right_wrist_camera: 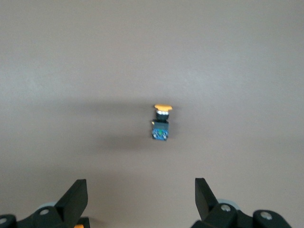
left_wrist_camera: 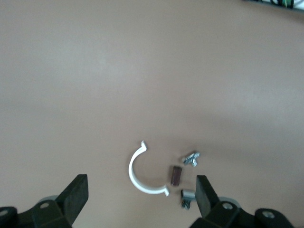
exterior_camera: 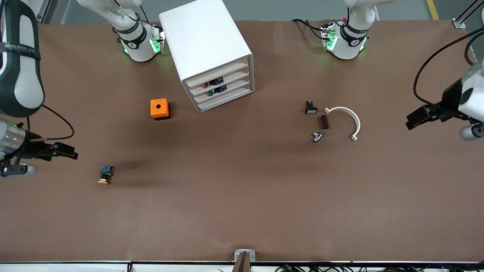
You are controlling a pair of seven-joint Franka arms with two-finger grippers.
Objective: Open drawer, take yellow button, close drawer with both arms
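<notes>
Button (exterior_camera: pixel 105 175) lying on table, orange cap toward front camera.

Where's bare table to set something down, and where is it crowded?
Bare: the broad strip nearer the front camera than the button, and the middle between the orange box and the white clamp. Crowded: around that clamp, with the brown block, metal part and black part close beside it.

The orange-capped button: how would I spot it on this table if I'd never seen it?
Start at the white cabinet, then the orange cube box beside it. The button lies alone on the table, nearer the front camera than that box. It is tiny, with an orange cap, black body and bluish end.
</notes>
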